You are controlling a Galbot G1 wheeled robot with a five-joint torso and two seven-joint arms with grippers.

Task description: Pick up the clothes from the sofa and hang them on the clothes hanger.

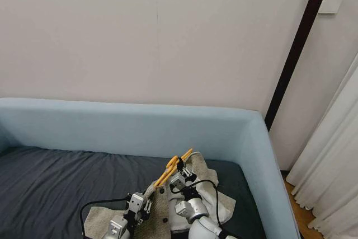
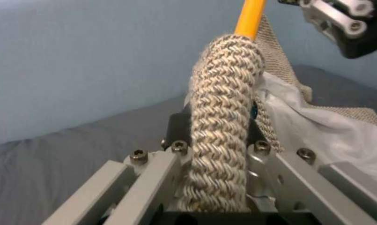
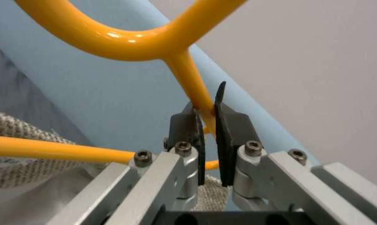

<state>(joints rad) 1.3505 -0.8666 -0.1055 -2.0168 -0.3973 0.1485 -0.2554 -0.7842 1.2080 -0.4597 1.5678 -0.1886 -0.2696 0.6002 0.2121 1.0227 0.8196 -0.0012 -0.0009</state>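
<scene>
On the left, the left gripper [image 2: 216, 131] has its jaws pressed onto a thick roll of the knit garment [image 1: 210, 191], bunched where it wraps the arm of the orange hanger [image 1: 178, 164]. That cloth looks soft, floppy and fairly light, with a slick white lining, so a hold on the doubled edge seems wiser than on a single layer. The rest of it droops over the seat cushion [image 1: 50, 188], low in front of the robot.

Moving right, the hanger itself: rigid, glossy, likely slippery. The right gripper [image 3: 206, 119] has its jaws pinching the thin neck just under the hook, which is a narrow purchase and might swivel, though I can't quite tell how firm it is.

Behind is the pale blue sofa [image 1: 140, 130] and a bare wall [image 1: 140, 37], with a dark door frame [image 1: 296, 43] and a white curtain [image 1: 335, 166] on the far right.
</scene>
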